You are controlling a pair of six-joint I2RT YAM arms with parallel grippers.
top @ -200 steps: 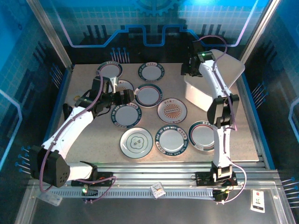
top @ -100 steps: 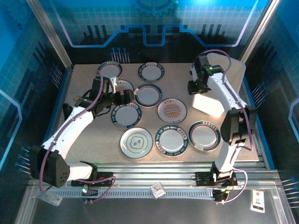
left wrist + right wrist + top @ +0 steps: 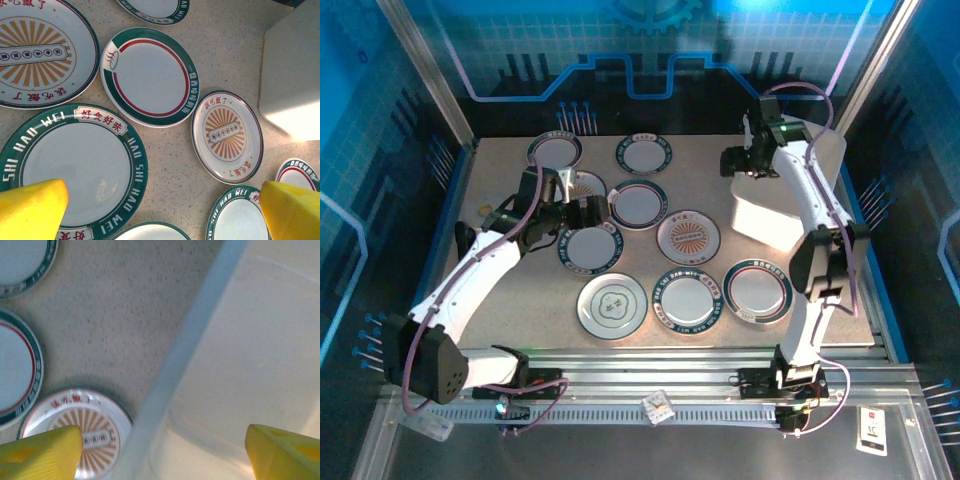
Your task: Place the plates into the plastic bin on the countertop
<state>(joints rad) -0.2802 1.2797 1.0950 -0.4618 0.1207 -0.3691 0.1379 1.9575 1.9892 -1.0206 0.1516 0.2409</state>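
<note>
Several plates with dark patterned rims lie flat across the countertop (image 3: 495,180), among them an orange sunburst plate (image 3: 688,236) and a green-rimmed plate (image 3: 590,247). The plastic bin (image 3: 785,200) sits at the right back. My right gripper (image 3: 748,170) hovers open over the bin's left rim (image 3: 190,340), which runs between the yellow fingers (image 3: 40,452) without touching them; beside it lies the sunburst plate (image 3: 85,430). My left gripper (image 3: 603,212) hangs open above the green-rimmed plate (image 3: 70,170) and bare counter, holding nothing.
More plates sit along the front, one with a grey floral centre (image 3: 612,305), and two at the back (image 3: 645,153). Blue frame walls (image 3: 450,220) edge the counter on both sides. A metal rail (image 3: 670,365) runs along the near edge.
The bin stood slightly further left and back a second ago. My right gripper has shifted right and toward the front over its rim, jaws wider. The left arm has not moved.
</note>
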